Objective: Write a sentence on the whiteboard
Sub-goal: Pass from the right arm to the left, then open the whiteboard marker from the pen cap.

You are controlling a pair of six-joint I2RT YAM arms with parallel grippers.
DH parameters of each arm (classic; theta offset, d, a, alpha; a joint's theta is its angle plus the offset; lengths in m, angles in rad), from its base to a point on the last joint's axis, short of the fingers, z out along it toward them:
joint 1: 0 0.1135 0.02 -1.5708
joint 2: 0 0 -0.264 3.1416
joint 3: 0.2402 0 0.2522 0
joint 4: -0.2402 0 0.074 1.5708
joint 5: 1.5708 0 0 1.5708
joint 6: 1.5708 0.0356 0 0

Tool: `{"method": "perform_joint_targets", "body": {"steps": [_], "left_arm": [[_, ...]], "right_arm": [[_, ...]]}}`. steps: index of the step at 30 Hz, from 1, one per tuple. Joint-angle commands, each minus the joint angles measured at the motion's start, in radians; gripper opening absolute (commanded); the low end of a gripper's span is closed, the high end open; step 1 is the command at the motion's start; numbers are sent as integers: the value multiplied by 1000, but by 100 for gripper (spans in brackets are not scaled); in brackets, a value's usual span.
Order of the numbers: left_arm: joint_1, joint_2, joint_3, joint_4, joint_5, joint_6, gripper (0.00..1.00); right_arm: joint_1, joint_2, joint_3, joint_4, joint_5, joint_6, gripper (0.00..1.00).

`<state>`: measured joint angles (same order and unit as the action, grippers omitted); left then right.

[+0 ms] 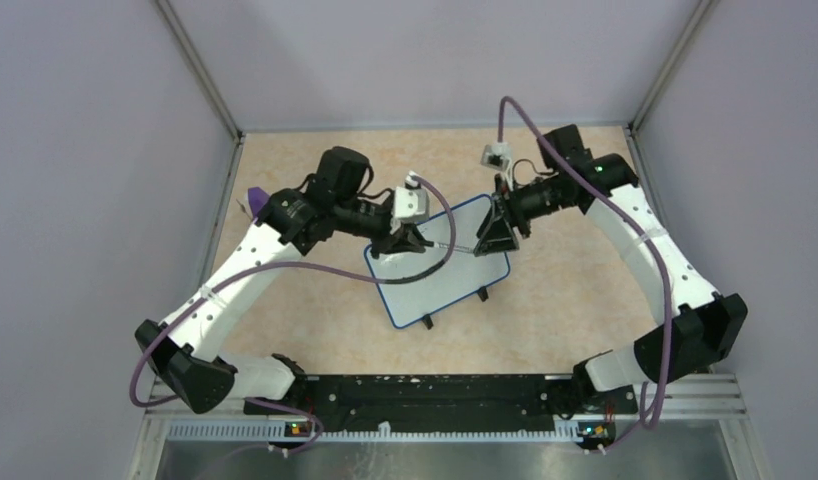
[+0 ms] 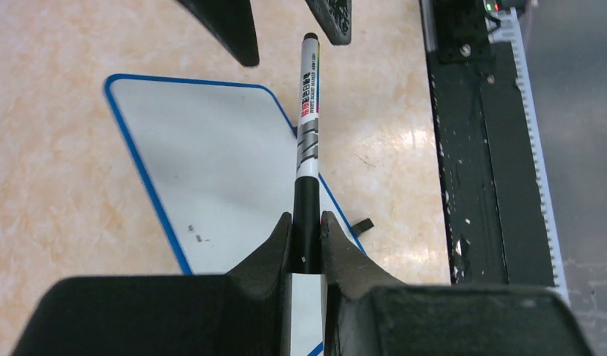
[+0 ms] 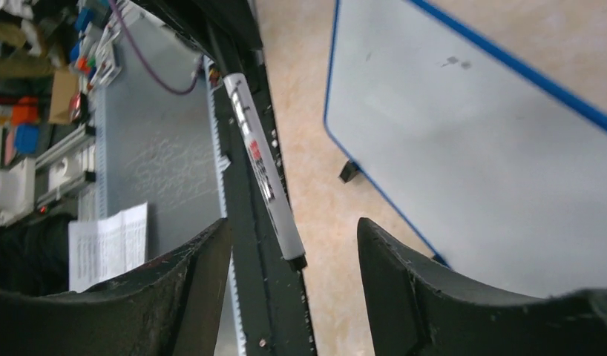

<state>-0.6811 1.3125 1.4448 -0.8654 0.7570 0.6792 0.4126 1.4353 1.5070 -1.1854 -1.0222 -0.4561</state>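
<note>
The left gripper (image 2: 306, 221) has its fingers clamped on the black end of the marker (image 2: 308, 111), which hangs level above the whiteboard (image 2: 211, 148), set askew near the middle of the table (image 1: 575, 300). The board's face is bare but for a few faint specks: no word of the sentence shows. The right gripper (image 3: 293, 224) has its fingers apart either side of the marker's other end, not touching it. By my judgement the writing is not yet begun and the whole sentence is left

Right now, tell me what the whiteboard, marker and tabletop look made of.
The whiteboard: glossy white coated panel with soft reflections; the blue frame is likely plastic.
The marker: smooth plastic barrel, printed label, black ends.
The tabletop: beige marbled sheet, perhaps laminate or vinyl, slight sheen.
</note>
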Motion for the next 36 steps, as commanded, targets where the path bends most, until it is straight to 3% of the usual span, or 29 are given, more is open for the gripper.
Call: {"method": "perform_joint_targets", "body": {"steps": [1,4,7,12,18,22,25,29,36], "left_arm": [[90,-49,-5,174,161,-237,0],[149,-47,-9,273,232,-369,0],[204,-45,-32,381,317,-514,0],[246,-39,-48,522,467,-670,0],[267,-45,-100,670,530,-822,0],[267,-49,-94,674,477,-848,0],[268,-49,-91,683,437,-874,0],[267,-38,-93,686,417,-881,0],[266,-21,-83,693,395,-891,0]], "right_arm": [[-84,-113,36,317,-36,234,65],[-92,-182,-19,540,19,383,70],[-91,-272,-151,828,2,553,87],[-90,-243,-160,890,-74,632,88],[-79,-232,-267,1236,-225,954,82],[-60,-216,-264,1230,-196,989,70],[-40,-208,-253,1197,-168,982,68],[-30,-196,-241,1172,-137,968,51],[-8,-183,-224,1131,-110,950,45]]}}
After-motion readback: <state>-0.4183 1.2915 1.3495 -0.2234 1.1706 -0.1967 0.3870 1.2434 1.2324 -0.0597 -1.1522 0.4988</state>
